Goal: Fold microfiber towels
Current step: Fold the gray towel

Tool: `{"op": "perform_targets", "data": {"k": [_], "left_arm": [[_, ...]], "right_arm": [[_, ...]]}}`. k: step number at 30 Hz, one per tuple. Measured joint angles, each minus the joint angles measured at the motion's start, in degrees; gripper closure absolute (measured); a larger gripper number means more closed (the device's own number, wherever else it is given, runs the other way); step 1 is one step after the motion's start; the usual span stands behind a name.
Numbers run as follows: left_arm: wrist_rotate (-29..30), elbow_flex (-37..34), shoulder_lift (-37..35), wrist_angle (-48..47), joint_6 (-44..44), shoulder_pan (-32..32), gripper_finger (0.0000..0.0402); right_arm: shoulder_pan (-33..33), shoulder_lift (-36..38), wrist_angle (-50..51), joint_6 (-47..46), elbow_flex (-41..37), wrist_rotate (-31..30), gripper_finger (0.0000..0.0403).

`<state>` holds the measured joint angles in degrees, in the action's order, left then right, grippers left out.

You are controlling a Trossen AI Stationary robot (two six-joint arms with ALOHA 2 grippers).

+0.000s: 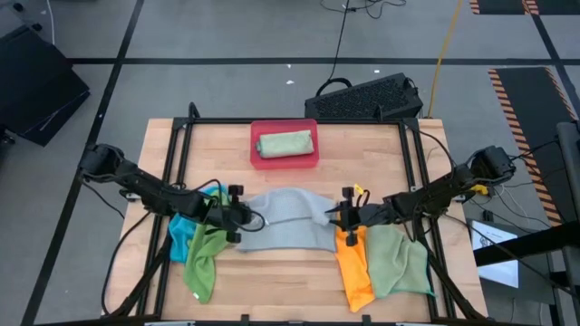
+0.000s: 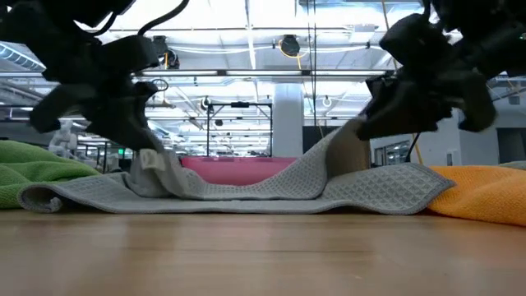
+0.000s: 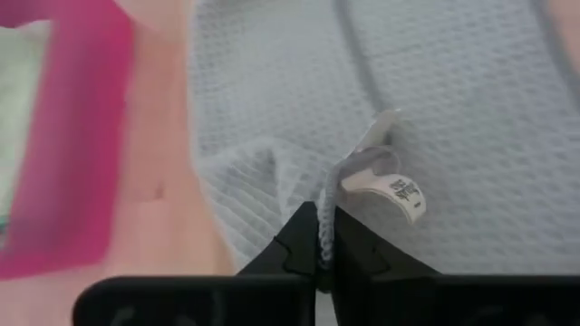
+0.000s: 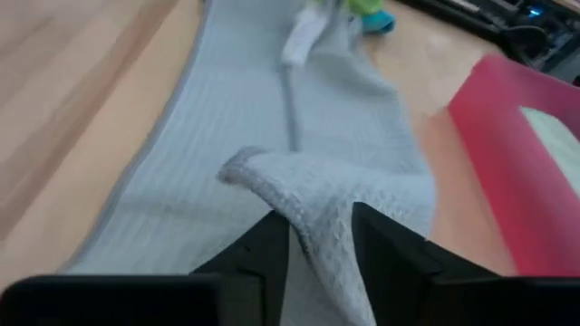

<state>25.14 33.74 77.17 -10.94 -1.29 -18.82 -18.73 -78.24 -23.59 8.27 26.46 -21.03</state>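
Grey towel [image 1: 288, 220] lies spread across the middle of the table [image 1: 272, 281], near the front half, with both grippers at its two ends.

Left gripper [image 1: 241, 217]: at the towel's left edge. In its wrist view the fingers [image 3: 304, 237] are pressed together with a thin fold of grey cloth [image 3: 272, 136] pinched between them; a white care label [image 3: 390, 181] sticks up just beyond the tips. Low view shows that edge bunched and lifted a little under the gripper [image 2: 140, 136].

Right gripper [image 1: 343, 217]: at the towel's right edge. In its wrist view the fingers [image 4: 385, 244] stand partly apart, with a raised ridge of grey cloth [image 4: 308, 204] between them. Whether they are actually squeezing the cloth cannot be told. Low view shows the towel rising in a peak toward this gripper [image 2: 386, 103].

Other cloths, front to back: orange towel [image 1: 353, 272] and pale green towel [image 1: 399, 258] lie at front right, overlapping, just beside the grey one. Green towel [image 1: 204, 258] lies at front left, partly over a blue towel [image 1: 183, 231].

Farther back, pink-red tray [image 1: 258, 160] sits at the centre rear, holding a folded light green towel [image 1: 285, 144].
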Motion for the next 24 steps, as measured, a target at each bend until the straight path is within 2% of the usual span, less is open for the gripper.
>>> {"op": "perform_targets", "data": {"k": [4,10,13,17,24], "left_arm": [[0.65,0.00,-0.02,1.85,-0.17,1.88,0.0395],[0.93,0.00,-0.02,4.07,-3.37,5.24,0.0394],[0.54,0.00,-0.02,5.43,-3.40,6.11,0.0395],[0.37,0.00,-0.02,5.60,-3.53,6.65,0.0388],[-0.23,0.00,-0.02,5.64,-3.63,6.74,0.0393]], "right_arm": [[-1.91,-0.02,2.31,0.28,0.00,-1.29,0.0267],[-5.66,-0.63,3.85,0.15,0.00,-1.83,0.0270],[-6.58,-1.83,4.15,-0.02,0.00,-4.07,0.0270],[-6.94,-3.76,1.99,-1.82,0.00,-4.27,0.0270],[-7.26,-7.94,-5.40,-10.61,0.02,-4.73,0.0270]]}}
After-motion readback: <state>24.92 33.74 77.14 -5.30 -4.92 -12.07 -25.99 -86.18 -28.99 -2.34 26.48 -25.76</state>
